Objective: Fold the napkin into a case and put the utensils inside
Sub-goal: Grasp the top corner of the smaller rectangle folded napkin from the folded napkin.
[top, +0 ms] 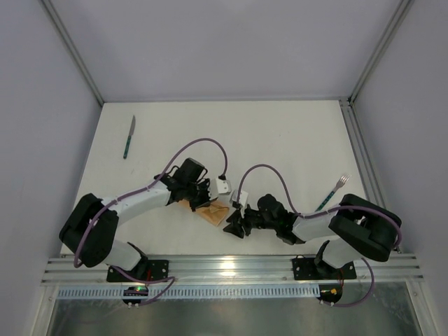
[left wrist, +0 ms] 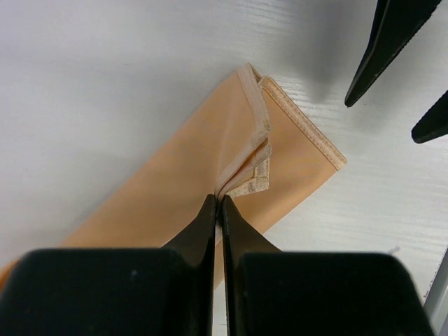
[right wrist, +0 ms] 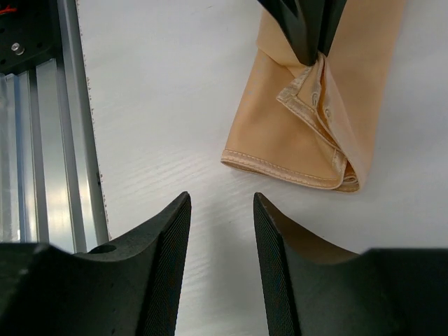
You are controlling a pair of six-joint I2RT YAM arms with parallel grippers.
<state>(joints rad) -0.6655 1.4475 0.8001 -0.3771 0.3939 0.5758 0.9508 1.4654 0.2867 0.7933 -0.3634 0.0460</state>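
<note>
I see the folded peach-orange cloth napkin (top: pixel 215 212) lying near-centre on the white counter (top: pixel 280 133), its hemmed flap grasped in the left gripper (left wrist: pixel 218 199) jaws. The right gripper (right wrist: pixel 222 203), jaws released and empty, sits just beside at 4 o'clock. The teal-handled metal knife (top: pixel 129 136) lies at 10 o'clock and the matching fork (top: pixel 333 191) at 3.

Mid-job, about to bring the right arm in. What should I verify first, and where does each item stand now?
1. Left gripper shut on the folded napkin at its hem: ok.
2. Right gripper open, not touching the napkin: ok.
3. Pocket mouth open enough for a utensil: cannot tell.
4. Knife lying free, far left: ok.
5. Fork lying free, right side: ok.
6. Utensils inside: not ok, both outside.
</note>
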